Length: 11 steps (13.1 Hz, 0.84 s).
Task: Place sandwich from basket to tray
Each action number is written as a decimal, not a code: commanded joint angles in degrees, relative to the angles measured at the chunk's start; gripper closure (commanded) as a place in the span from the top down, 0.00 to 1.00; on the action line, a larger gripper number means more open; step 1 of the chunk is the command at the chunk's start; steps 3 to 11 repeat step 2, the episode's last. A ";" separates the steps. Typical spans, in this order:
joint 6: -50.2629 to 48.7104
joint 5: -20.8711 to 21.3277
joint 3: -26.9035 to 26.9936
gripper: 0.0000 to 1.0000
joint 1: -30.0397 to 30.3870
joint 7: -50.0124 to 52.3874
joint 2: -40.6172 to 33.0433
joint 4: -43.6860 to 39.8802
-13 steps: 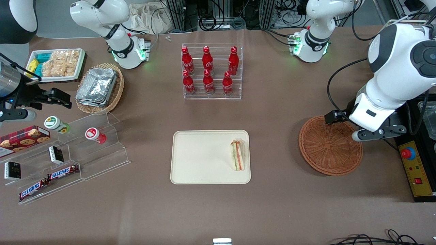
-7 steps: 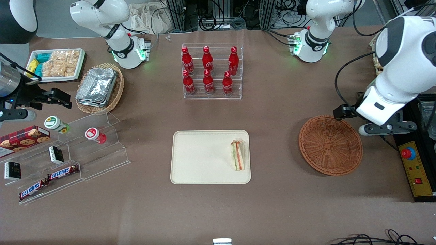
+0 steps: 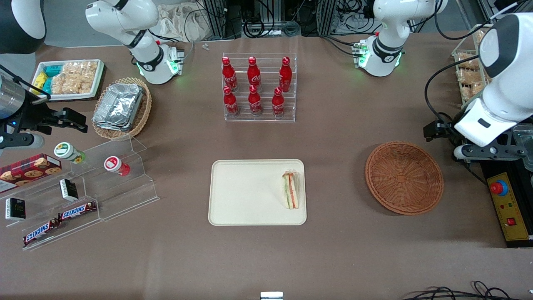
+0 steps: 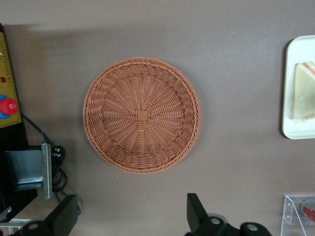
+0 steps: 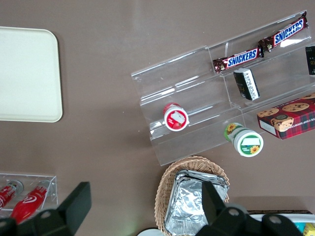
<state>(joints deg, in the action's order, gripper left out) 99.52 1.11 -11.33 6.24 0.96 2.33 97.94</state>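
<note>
Front view: your sandwich (image 3: 291, 190) lies on the tray (image 3: 245, 196), close to the rim at the working arm's end. It's a small wedge with white bread outside, green and red-orange filling stripes running lengthwise, and clear wrap bunched at the end farther from the camera. The tray is flat, cream-beige, rounded corners, low rim. The basket (image 3: 404, 177) is round, shallow, reddish-brown wicker, with nothing in it, well apart from the tray toward the working arm's end. Your gripper (image 3: 483, 152) hangs above the table near the basket's rim, next to the yellow control box (image 3: 510, 206), and is not over the basket. The rack of red cola bottles (image 3: 259, 87) is farther from the camera than the tray.

Left wrist view: you look straight down on the basket (image 4: 141, 115), weave radiating from a small square centre. The two dark fingers (image 4: 194, 210) are spread wide apart with only bare table between them. A corner of the tray (image 4: 290, 88) shows, with the sandwich (image 4: 304, 91) seen as a pale bread face and a thin red edge.

Right wrist view: a tray corner (image 5: 29, 73), the clear stepped stand (image 5: 206, 98) with Snickers bars (image 5: 259, 44), and the pale wicker basket of foil trays (image 5: 194, 206).
</note>
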 commanded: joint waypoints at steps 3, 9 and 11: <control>-0.37 -2.25 0.78 1.00 0.52 -5.26 0.56 -1.69; -0.37 -2.25 0.78 1.00 0.52 -5.26 0.56 -1.69; -0.37 -2.25 0.78 1.00 0.52 -5.26 0.56 -1.69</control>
